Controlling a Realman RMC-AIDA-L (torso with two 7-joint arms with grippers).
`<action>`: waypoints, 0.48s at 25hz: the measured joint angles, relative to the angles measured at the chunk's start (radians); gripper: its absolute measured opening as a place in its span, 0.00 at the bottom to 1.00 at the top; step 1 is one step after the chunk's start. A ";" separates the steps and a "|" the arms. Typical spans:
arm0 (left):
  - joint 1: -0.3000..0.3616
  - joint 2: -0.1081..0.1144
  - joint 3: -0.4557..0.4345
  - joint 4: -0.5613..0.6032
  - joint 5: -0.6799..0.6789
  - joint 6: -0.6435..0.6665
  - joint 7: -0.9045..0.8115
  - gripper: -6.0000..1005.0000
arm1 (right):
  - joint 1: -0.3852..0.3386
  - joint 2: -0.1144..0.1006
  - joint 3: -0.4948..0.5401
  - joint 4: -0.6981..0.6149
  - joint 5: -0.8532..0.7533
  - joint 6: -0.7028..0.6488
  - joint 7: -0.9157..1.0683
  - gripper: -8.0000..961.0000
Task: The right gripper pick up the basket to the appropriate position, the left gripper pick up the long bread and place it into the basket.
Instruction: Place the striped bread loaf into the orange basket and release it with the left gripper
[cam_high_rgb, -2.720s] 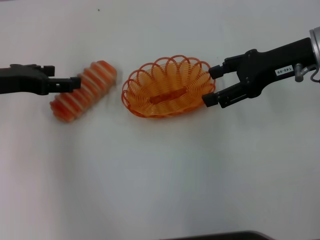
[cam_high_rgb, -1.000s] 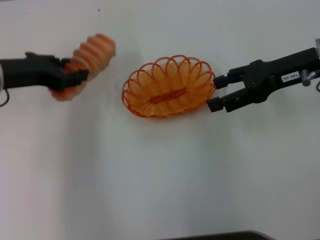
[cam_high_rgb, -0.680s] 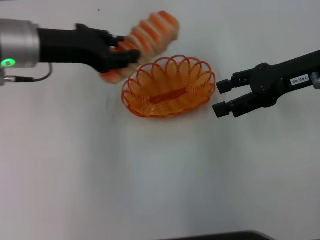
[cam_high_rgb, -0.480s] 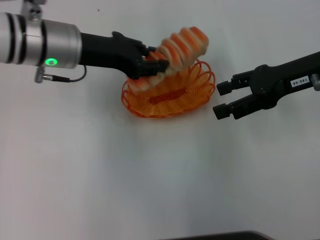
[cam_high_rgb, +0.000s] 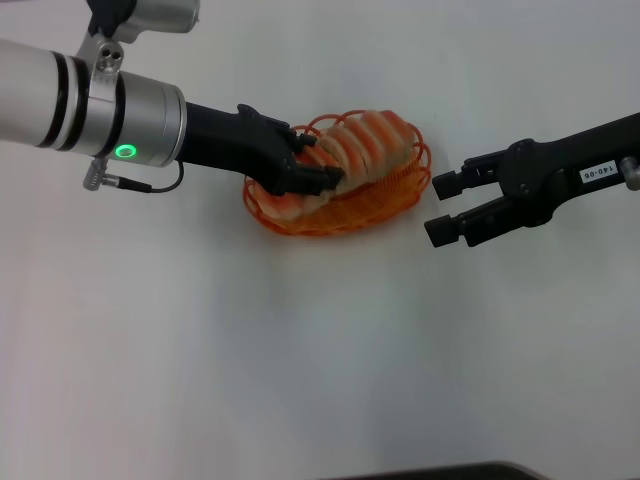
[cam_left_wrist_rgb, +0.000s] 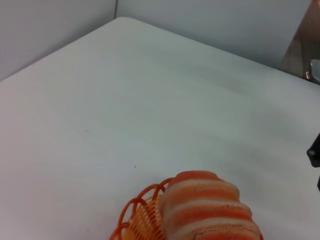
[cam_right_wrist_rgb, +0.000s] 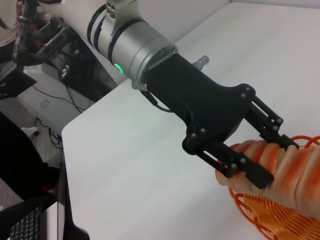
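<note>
Orange wire basket (cam_high_rgb: 400, 190) now cradled the long bread (cam_high_rgb: 350, 155), lowered from above its rim moments earlier. My left gripper (cam_high_rgb: 318, 168) stayed clamped on it; my right gripper (cam_high_rgb: 445, 205), open, had withdrawn beside the basket, so only release remained.

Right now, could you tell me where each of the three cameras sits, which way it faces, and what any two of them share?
Head view: on the robot's head, looking forward and down at the white table; shows the left gripper shut on the bread over the basket, and the open right gripper beside it.
Left wrist view: on the left wrist, facing along the bread across the table; no own fingers show.
Right wrist view: on the right wrist, facing the left gripper and its silver arm.
Shared: all three show bread and basket.
</note>
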 joint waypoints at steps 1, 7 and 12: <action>0.006 0.000 -0.003 0.004 -0.002 0.000 -0.002 0.37 | 0.000 0.001 0.000 0.000 0.000 0.000 0.000 0.98; 0.031 -0.005 -0.049 0.028 -0.008 0.009 -0.005 0.61 | 0.002 0.003 -0.007 0.000 -0.001 0.006 -0.001 0.98; 0.063 -0.006 -0.179 0.083 -0.016 0.097 -0.003 0.72 | 0.001 0.012 0.006 0.002 0.030 0.010 -0.022 0.98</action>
